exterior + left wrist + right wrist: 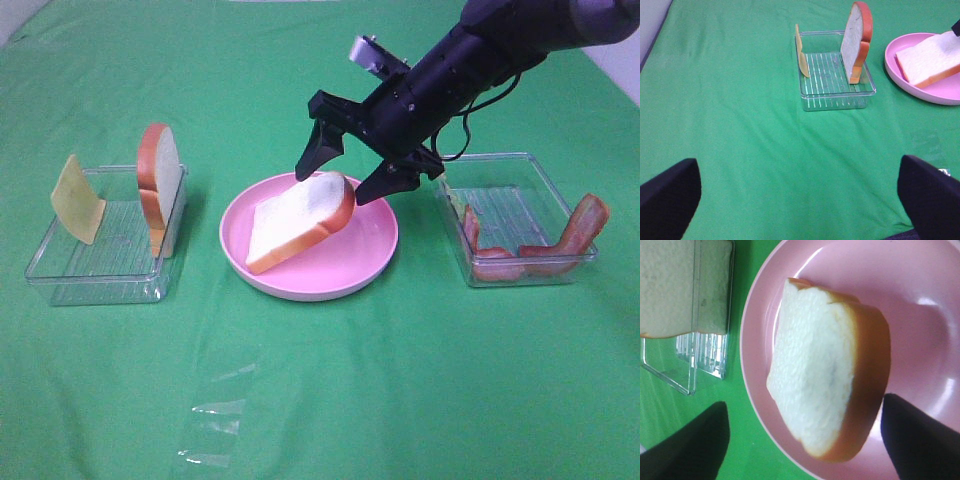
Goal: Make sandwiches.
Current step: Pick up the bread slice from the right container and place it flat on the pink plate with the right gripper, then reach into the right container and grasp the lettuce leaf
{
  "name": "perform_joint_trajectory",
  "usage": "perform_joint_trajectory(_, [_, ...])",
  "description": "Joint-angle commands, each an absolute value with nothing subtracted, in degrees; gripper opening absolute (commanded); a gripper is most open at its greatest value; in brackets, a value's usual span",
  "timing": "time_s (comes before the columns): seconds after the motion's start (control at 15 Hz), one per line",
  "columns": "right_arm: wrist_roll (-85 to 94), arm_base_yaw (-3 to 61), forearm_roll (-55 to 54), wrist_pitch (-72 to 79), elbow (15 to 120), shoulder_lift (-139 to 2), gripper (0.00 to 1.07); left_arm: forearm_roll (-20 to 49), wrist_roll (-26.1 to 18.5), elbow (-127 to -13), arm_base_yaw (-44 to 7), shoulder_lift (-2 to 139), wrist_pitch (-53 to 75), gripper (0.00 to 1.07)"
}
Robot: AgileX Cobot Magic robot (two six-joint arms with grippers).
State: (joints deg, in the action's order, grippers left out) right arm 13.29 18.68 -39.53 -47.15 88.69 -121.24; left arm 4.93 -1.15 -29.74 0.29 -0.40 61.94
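A round pink plate (370, 250) sits on a green cloth (400, 400). On the plate lies a white toy bread slice with an orange-brown crust (298, 222). It is tilted, with its rounded end raised toward the plate's far rim. The black right gripper (335, 183) hangs just above that raised end. Its jaws are spread wider than the slice, one finger on each side, not clamped on it.

To the plate's left stands a clear rectangular plastic tray (100, 250). In it a second white bread slice (160, 190) stands on edge against the side nearer the plate. A thin yellow cheese square (78, 200) leans at the side farther from the plate.

To the plate's right, another clear plastic tray (510, 210) holds red-brown bacon strips (540, 255).

The black left gripper (800, 200) hovers over bare cloth, well apart from the plate, its jaws wide apart and holding nothing.
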Motion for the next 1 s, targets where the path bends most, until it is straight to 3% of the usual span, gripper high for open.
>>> perform_joint_trajectory(0.07, [8.7,18.8,-30.1,-49.8,88.9,-117.1,0.8,4.8,-1.3,-29.7,0.2,-0.5,61.7,1.0])
perform_joint_trajectory(0.6, [-7.9,18.8,0.0,-55.8,89.4,-107.7,0.82,4.8,-1.3,-29.7,0.2,-0.5,61.7,1.0])
perform_joint_trajectory(1.0, [-7.8,18.8,4.9,-73.0,110.9,-121.6,0.82,4.8,-1.3,-29.7,0.2,-0.5,61.7,1.0])
